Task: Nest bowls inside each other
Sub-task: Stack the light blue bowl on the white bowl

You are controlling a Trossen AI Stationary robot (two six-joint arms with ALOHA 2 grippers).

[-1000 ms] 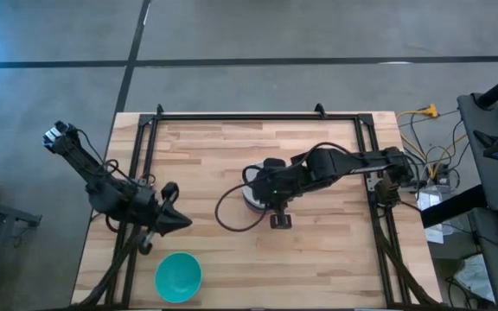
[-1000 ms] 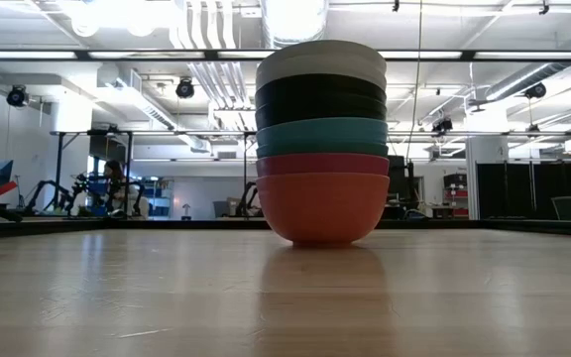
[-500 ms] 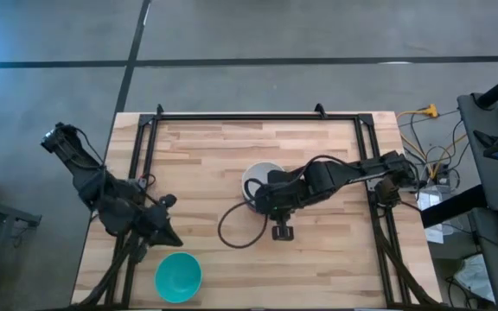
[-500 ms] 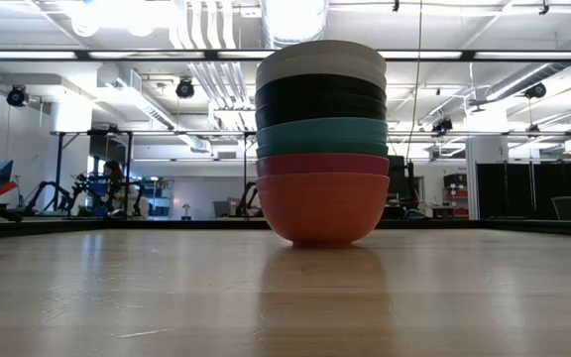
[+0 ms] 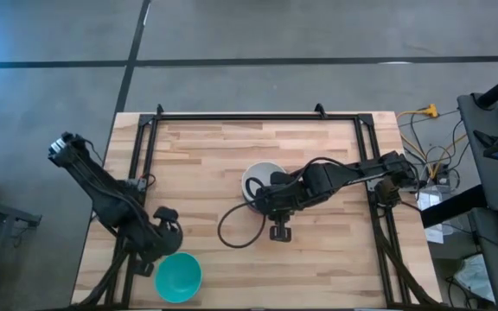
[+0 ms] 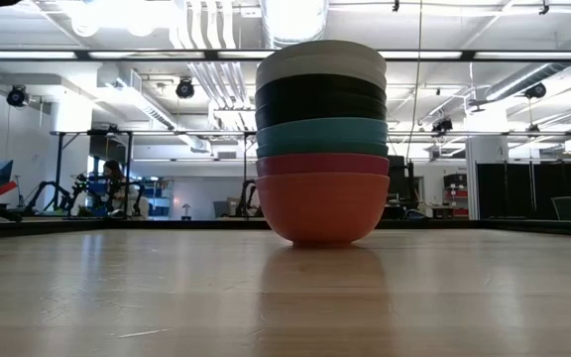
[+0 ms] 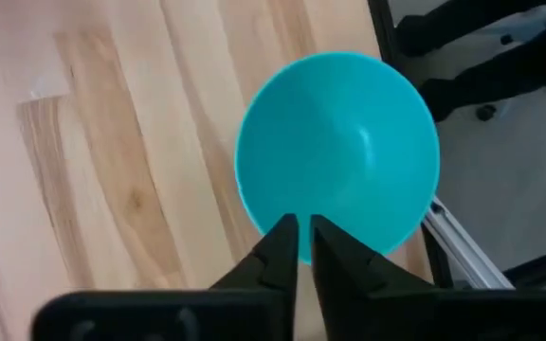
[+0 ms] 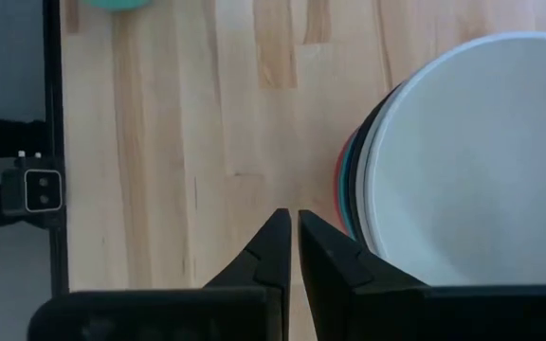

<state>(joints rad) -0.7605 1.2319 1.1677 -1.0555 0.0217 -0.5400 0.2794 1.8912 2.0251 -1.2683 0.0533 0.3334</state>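
Left gripper (image 7: pixel 299 232) pressed together just beside the lone teal bowl (image 7: pixel 337 152) — right gripper (image 8: pixel 286 229) likewise closed, empty, beside the bowl stack (image 5: pixel 260 181)

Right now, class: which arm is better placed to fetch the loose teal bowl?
Left. Its gripper hangs just beside the teal bowl, fingers shut; the right gripper is beside the stack, well away.
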